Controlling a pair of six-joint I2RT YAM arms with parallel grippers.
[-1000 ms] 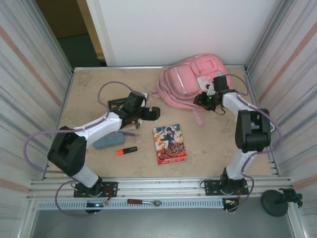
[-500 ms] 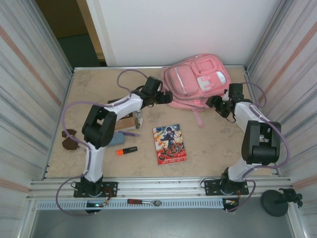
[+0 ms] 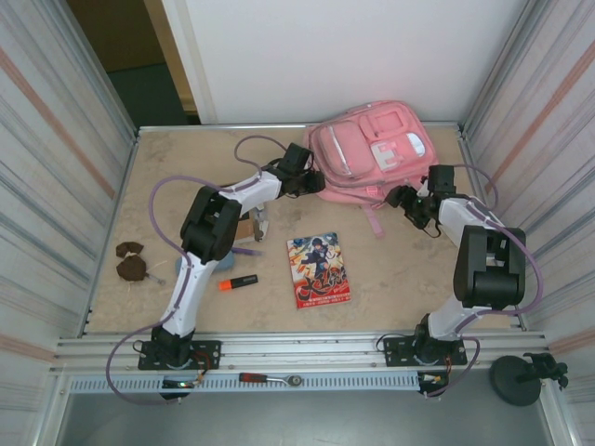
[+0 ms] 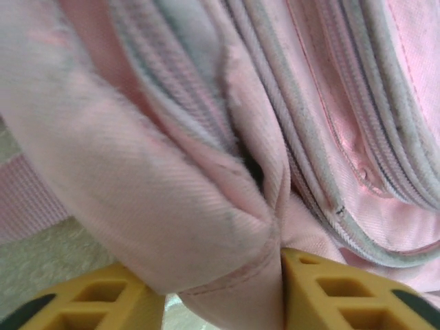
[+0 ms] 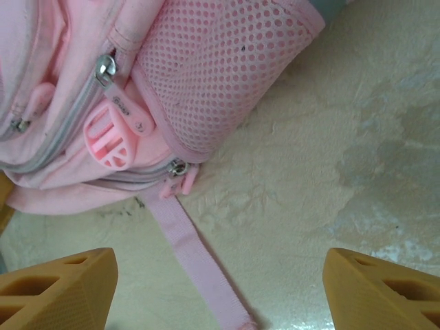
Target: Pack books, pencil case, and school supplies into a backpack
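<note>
Backpack (image 3: 364,153) lies flat on the counter (image 3: 167,177), just ahead of both sets of jaws. Left jaws are closing around a fold of its pink fabric, with a gap still at the left finger. Right jaws are spread wide over bare counter, mesh side pocket (image 5: 220,69) just ahead, strap (image 5: 196,268) trailing between them. Red comic (image 3: 319,269) lies well behind both.
</note>
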